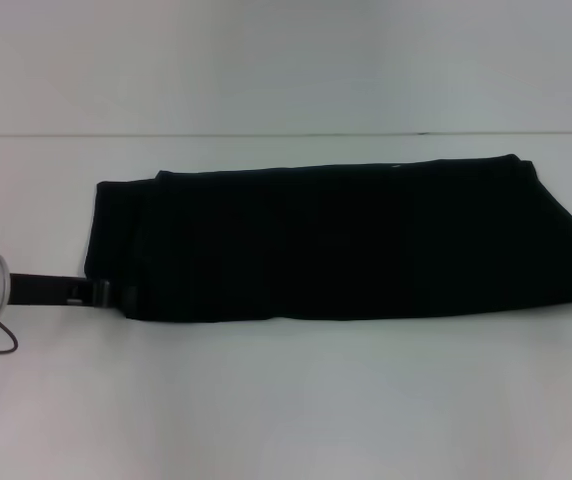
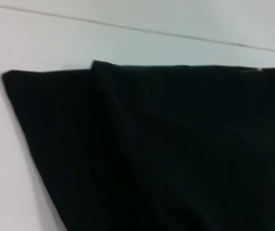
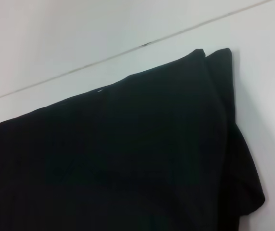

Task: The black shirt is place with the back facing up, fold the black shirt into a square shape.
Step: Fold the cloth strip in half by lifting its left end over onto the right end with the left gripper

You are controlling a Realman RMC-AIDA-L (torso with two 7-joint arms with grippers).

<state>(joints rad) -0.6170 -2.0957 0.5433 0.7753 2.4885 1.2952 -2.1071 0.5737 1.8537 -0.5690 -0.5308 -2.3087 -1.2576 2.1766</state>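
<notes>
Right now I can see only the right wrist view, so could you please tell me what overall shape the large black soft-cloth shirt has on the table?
Observer: In the head view the black shirt lies as one long band across the white table, much wider than it is deep. It is not yet a square.
Operator: Thank you. Where is the left gripper?
Observer: The left gripper is low over the table at the shirt's near left corner.
Operator: And how does that left end look?
Observer: In the left wrist view, a lower layer sticks out beyond the upper fold there.
</notes>
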